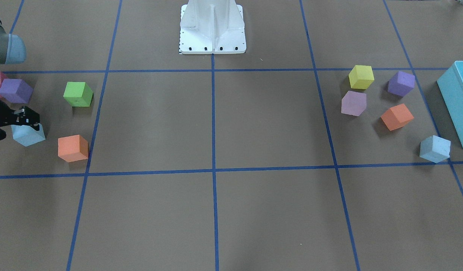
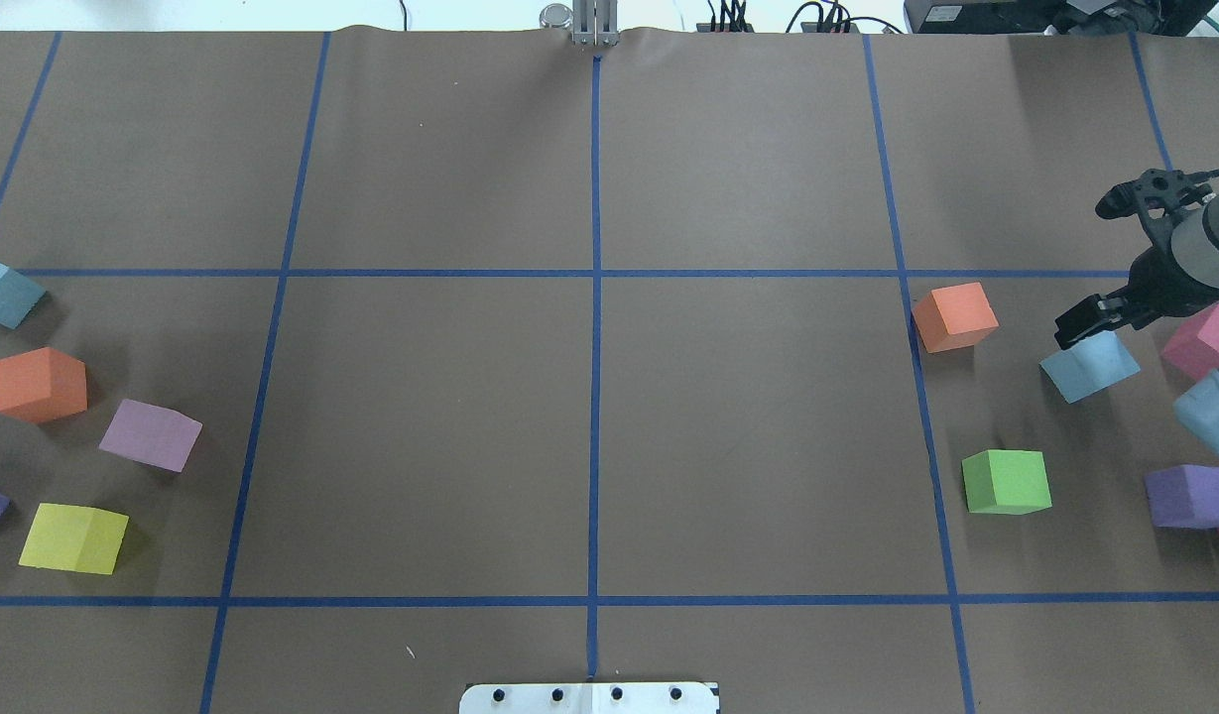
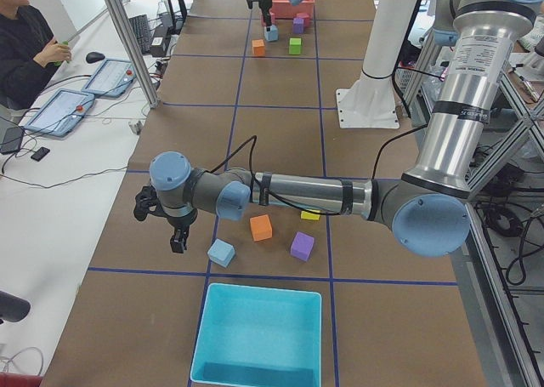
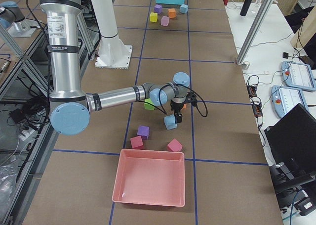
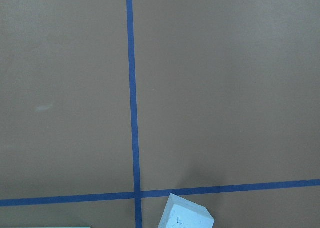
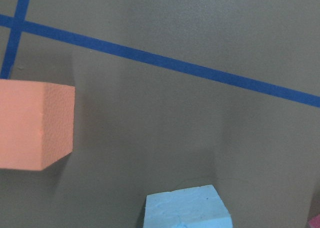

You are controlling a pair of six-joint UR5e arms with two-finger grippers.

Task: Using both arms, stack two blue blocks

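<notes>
One blue block [image 2: 1090,365] lies at the right, also in the front view [image 1: 28,136] and at the bottom of the right wrist view [image 6: 187,208]. My right gripper [image 2: 1093,322] hangs just over its far top edge, and the jaws look open; it also shows in the front view [image 1: 26,117]. The other blue block [image 2: 4,290] lies at the far left, also in the front view [image 1: 435,148] and at the bottom of the left wrist view [image 5: 186,215]. My left gripper [image 3: 178,238] shows only in the left side view, hovering beside this block [image 3: 221,253]. It is open.
Near the right block are an orange cube [image 2: 954,315], a green cube [image 2: 1007,482], a purple cube [image 2: 1189,496] and a pink cube [image 2: 1204,339]. At the left are orange [image 2: 40,385], lilac [image 2: 151,434] and yellow [image 2: 73,537] cubes. A turquoise bin [image 1: 459,101] and a pink tray [image 4: 150,183] stand at the table's ends.
</notes>
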